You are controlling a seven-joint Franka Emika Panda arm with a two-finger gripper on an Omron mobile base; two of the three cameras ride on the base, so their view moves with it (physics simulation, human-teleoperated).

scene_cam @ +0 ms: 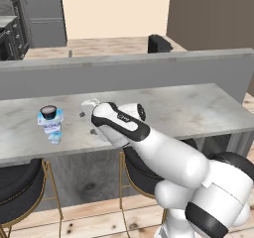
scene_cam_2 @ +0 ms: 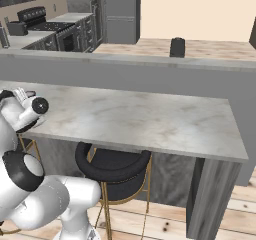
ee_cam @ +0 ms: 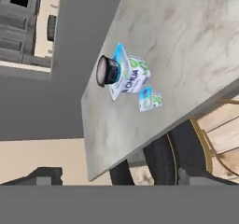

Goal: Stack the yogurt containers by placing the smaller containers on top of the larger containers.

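Nearest, two black stools [scene_cam: 20, 187] stand under the counter's [scene_cam: 198, 110] near edge, and the white arm reaches over that edge with its gripper [scene_cam: 89, 117] spread wide, holding nothing, just right of the yogurt packs. On the counter's left part the tiny pack [scene_cam: 56, 138] lies closest to the near edge, just beside the tub [scene_cam: 50, 124], and the dark cup [scene_cam: 48, 112] sits on top of the tub. Beyond the counter rises a grey wall [scene_cam: 149, 71].
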